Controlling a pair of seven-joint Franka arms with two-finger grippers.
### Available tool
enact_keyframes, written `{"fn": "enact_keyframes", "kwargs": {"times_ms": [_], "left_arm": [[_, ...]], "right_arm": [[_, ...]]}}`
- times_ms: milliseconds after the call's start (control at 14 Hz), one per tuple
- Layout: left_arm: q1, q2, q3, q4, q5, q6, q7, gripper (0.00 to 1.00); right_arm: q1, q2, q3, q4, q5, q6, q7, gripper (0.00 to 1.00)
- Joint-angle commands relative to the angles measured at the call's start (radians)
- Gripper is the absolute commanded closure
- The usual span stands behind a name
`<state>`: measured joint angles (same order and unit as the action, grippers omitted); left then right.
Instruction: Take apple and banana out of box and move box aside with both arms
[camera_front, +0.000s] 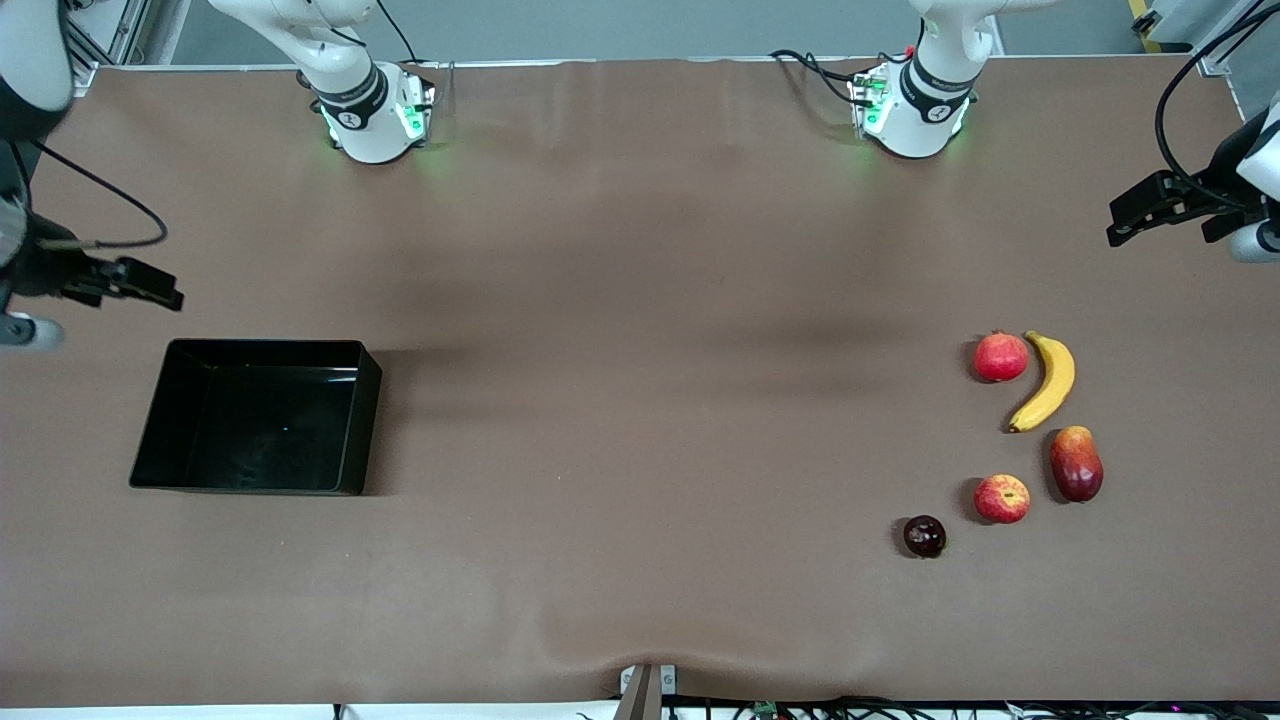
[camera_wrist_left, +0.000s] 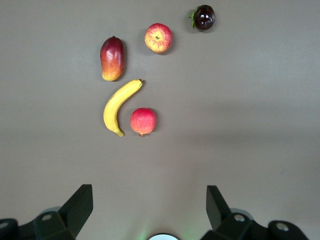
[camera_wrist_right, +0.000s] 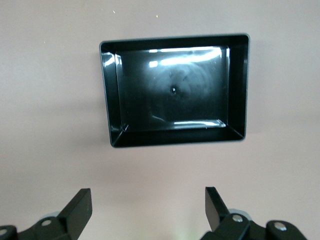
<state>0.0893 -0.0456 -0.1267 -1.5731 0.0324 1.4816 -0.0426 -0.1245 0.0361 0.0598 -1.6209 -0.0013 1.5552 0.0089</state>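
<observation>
From the front, both arms are raised at the table's ends: the right gripper (camera_front: 150, 285) near the black box (camera_front: 362, 415), the left gripper (camera_front: 1150, 210) near the fruit cluster. Left wrist view: fingers (camera_wrist_left: 80, 205) spread wide, empty, banana (camera_wrist_left: 119, 106) and apple (camera_wrist_left: 158, 38) ahead. Right wrist view: fingers (camera_wrist_right: 82, 205) wide apart, box (camera_wrist_right: 239, 85) ahead.

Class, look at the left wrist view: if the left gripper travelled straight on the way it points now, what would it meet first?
Probably bare brown table; the open left gripper holds nothing and sits short of the fruits, though depth is unclear.
</observation>
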Motion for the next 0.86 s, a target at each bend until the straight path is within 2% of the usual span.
{"fn": "enact_keyframes", "kwargs": {"times_ms": [0,143,358,573,788], "left_arm": [[0.0,-0.026,-0.001,-0.016,-0.002,-0.01,-0.011,0.0],[0.0,-0.023,0.001,-0.009,-0.002,-0.012,0.001,0.0],[0.0,-0.014,0.007,-0.002,0.0,-0.012,0.006,0.0],[0.001,-0.008,0.01,0.01,0.014,-0.012,0.006,0.0],[0.001,-0.005,0.009,0.011,0.014,-0.012,0.009,0.0]], "right_arm": [[0.017,-0.073,-0.009,-0.037,0.024,-0.023,0.011,0.0],[0.061,-0.077,-0.078,-0.016,0.04,-0.026,0.011,0.0],[0.098,-0.082,-0.109,-0.004,0.046,-0.081,0.072,0.0],[0.092,-0.123,-0.104,-0.008,0.046,-0.113,0.074,0.0],[0.079,-0.124,-0.094,-0.007,0.043,-0.107,0.062,0.0]]}}
